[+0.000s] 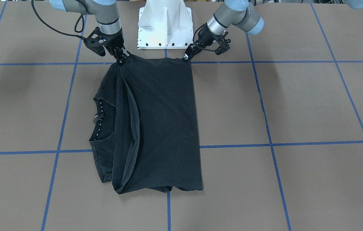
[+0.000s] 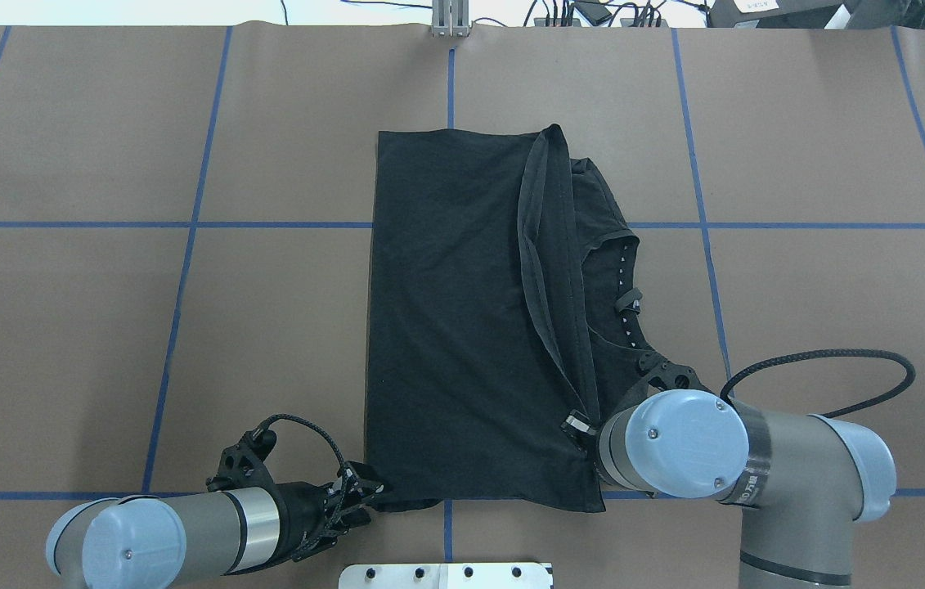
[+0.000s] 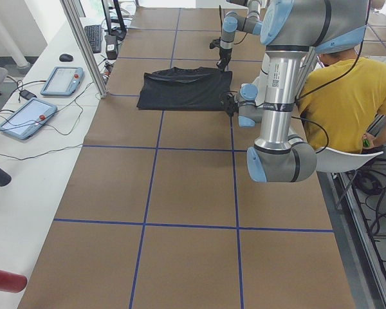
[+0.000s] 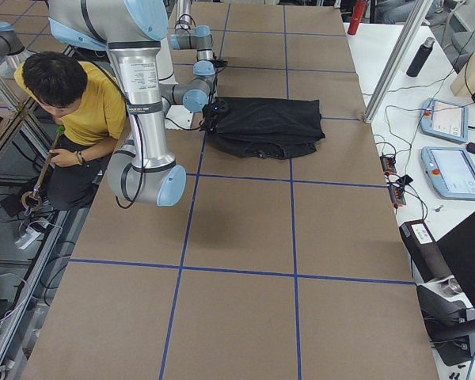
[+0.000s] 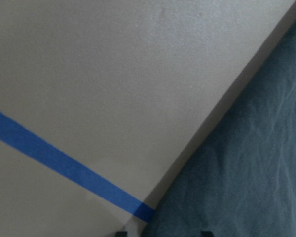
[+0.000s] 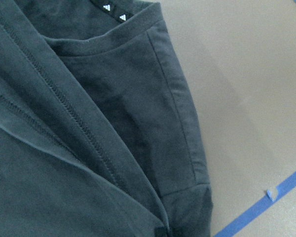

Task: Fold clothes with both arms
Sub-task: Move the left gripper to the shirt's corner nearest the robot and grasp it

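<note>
The black T-shirt [image 1: 162,122] lies folded on the brown table, with its collar [image 1: 99,118] and small white marks toward my right side. A stitched hem flap [image 2: 548,270] lies over it. My right gripper [image 1: 122,59] is shut on the shirt's near corner on the collar side; it also shows in the overhead view [image 2: 581,425]. My left gripper [image 1: 186,57] is closing on the other near corner, low at the table [image 2: 376,492]. The near edge runs straight between them. The graphic is hidden. The right wrist view shows the collar and sleeve [image 6: 182,128]; the left wrist view shows the shirt edge [image 5: 246,163].
The white pedestal base [image 1: 164,25] stands just behind the shirt's near edge. Blue tape lines [image 2: 184,270] grid the table. A person in a yellow shirt [image 3: 344,96] sits behind the robot. Tablets [image 4: 451,170] and cables lie on the white side bench.
</note>
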### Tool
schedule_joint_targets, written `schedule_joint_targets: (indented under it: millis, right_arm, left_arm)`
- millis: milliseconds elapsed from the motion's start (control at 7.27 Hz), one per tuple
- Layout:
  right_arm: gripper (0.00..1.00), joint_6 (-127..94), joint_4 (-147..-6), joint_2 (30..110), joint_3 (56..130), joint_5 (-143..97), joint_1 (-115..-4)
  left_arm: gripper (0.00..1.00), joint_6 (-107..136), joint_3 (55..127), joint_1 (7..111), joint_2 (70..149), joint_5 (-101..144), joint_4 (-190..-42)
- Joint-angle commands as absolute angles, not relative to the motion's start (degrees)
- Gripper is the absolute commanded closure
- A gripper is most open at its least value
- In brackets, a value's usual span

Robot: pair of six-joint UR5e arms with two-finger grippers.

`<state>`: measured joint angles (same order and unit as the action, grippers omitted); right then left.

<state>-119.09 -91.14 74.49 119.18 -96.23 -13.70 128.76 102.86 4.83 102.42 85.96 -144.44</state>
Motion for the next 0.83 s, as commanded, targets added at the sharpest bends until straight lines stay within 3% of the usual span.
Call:
schedule_joint_targets:
  millis: [0,413,688]
  right_arm:
    - [1.0,-119.09,-91.14,74.62,119.44,-96.24,-13.71]
    - [1.0,-119.09,-91.14,74.79,120.58,-96.24,-13.8]
    - [1.0,-119.09,-91.14,77.51,126.19,-98.77,-15.37]
  left_arm:
    - [1.0,128.76,103.62,5.01,102.3,86.04,-144.4]
    - [1.0,128.32,109.58,5.45,100.47,86.66,-143.36]
    - [1.0,128.32,113.71,5.71,100.55,86.66,-141.87]
